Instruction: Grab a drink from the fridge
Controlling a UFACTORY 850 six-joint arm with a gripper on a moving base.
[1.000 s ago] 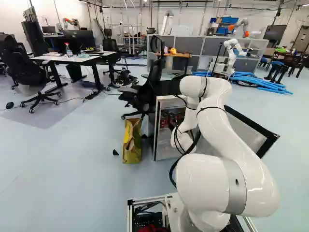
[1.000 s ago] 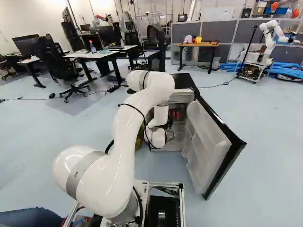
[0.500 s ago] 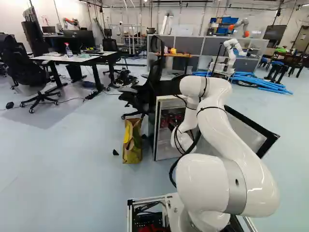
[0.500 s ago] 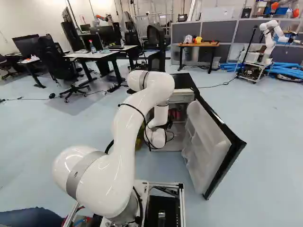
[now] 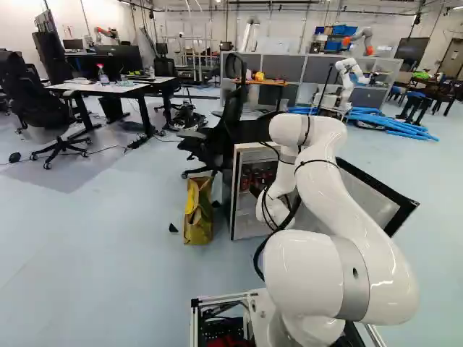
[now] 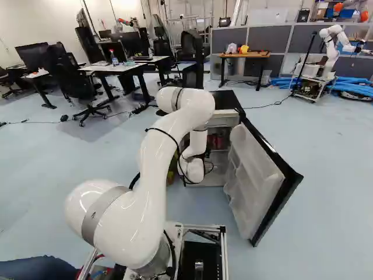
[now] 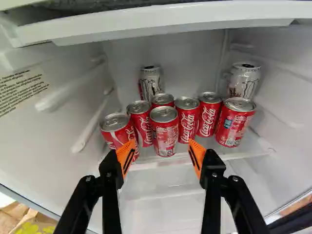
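The gripper (image 5: 256, 191) is mostly hidden behind the arm in the left base view, at the opening of the fridge (image 5: 235, 210). In the wrist view the gripper (image 7: 162, 145) stands open, its orange pads apart with nothing held. Ahead of it, several red cans cluster upright on a fridge shelf (image 7: 229, 154). The foremost red can (image 7: 165, 134) faces the gap between the fingers. Another red can (image 7: 117, 127) stands ahead of one finger, and a wider red can (image 7: 235, 123) stands beyond the other finger's side. Two silver cans (image 7: 150, 82) (image 7: 243, 81) stand farther back.
The fridge door (image 6: 256, 178) stands open beside the arm. A white ledge (image 7: 165, 19) crosses above the cans, with fridge walls on both sides. A yellow-brown bag (image 5: 197, 211) and black chair (image 5: 221, 137) are by the fridge. Another robot (image 6: 332, 49) stands farther away.
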